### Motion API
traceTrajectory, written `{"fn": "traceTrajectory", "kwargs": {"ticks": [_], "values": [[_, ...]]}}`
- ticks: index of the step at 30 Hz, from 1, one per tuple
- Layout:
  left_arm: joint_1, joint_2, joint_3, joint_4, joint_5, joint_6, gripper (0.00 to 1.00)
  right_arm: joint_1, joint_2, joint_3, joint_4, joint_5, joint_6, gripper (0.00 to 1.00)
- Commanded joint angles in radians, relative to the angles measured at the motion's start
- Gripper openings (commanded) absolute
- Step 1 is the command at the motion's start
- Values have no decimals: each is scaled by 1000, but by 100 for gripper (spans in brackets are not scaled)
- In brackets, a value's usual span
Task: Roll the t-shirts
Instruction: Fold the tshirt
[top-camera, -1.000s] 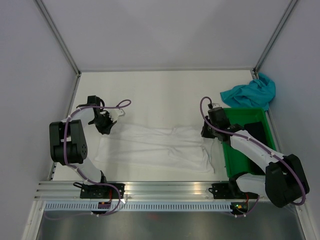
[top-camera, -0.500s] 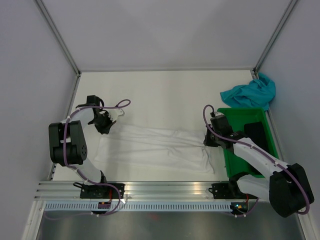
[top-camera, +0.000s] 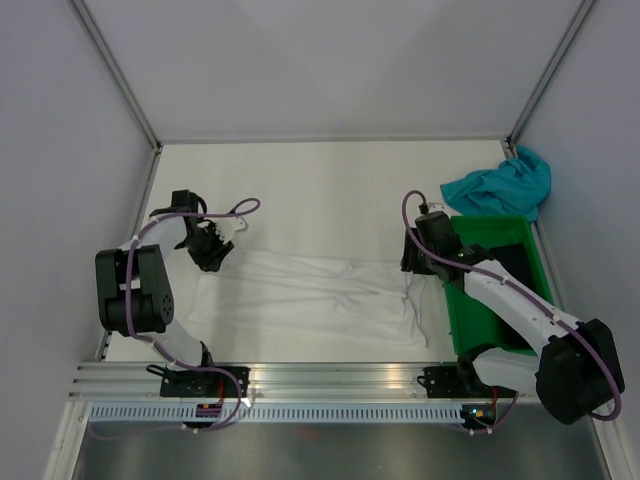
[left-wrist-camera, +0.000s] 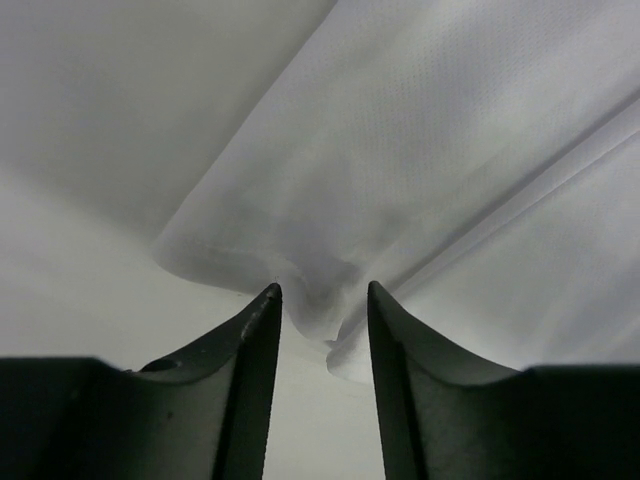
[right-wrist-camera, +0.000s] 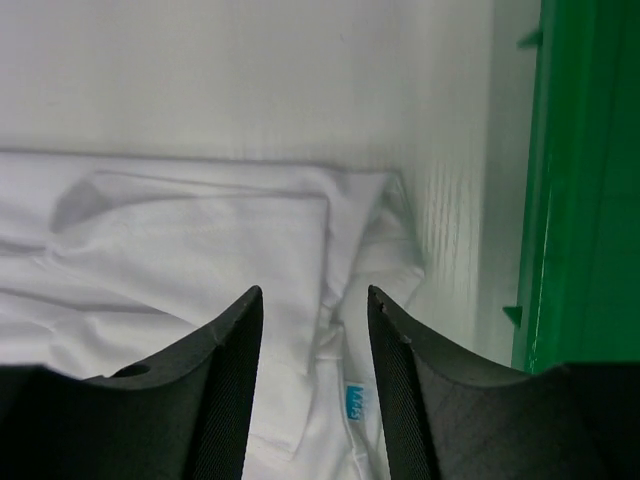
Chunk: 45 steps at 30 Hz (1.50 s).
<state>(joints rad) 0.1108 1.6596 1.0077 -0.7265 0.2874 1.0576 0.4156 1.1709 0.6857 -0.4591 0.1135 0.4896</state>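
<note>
A white t-shirt (top-camera: 310, 295) lies spread flat across the near half of the table. A teal-blue t-shirt (top-camera: 500, 185) sits crumpled at the back right. My left gripper (top-camera: 208, 245) hovers at the white shirt's far-left corner. In the left wrist view the left gripper (left-wrist-camera: 322, 292) stands open, a puckered fold of white cloth (left-wrist-camera: 450, 150) lying loose between its tips. My right gripper (top-camera: 415, 262) is at the shirt's far-right corner. In the right wrist view the right gripper (right-wrist-camera: 314, 295) is open above the white cloth (right-wrist-camera: 180, 250) and its small blue label (right-wrist-camera: 356, 402).
A green plastic crate (top-camera: 495, 290) stands at the right, close beside my right arm; its wall (right-wrist-camera: 585, 200) fills the right wrist view's right edge. Frame posts and side walls bound the white table (top-camera: 320, 190). An aluminium rail (top-camera: 330, 378) runs along the near edge.
Both grippers have opened and let go of the white shirt's far corners. The right gripper came nearer, then went back a little towards the far side. The left arm stayed in place.
</note>
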Motion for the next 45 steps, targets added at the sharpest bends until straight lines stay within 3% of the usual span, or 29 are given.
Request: {"fn": "traceTrajectory", "kwargs": {"ticks": [1,3,11,17,19,23,28,34,45], "values": [[4,-63,29,-20,16,-31,47,64,35,170,16,120,-48,53],[6,-69,43,-27,10,-60,53,144,131,230,25,120,-77,57],[7,-70,48,-27,-22,-226,55,299,502,458,57,92,-118,62],[7,-47,34,-7,-25,-289,55,327,576,471,59,57,-98,61],[6,-46,22,4,-28,-295,55,334,575,450,59,49,-79,57],[7,-47,17,7,-33,-297,55,357,550,394,80,49,-33,36],[6,-47,15,9,-44,-289,54,368,555,350,103,44,0,33],[7,-54,0,19,-47,-283,54,376,507,322,115,66,38,2],[7,-52,-11,35,-65,-274,54,494,397,255,73,92,151,1]]}}
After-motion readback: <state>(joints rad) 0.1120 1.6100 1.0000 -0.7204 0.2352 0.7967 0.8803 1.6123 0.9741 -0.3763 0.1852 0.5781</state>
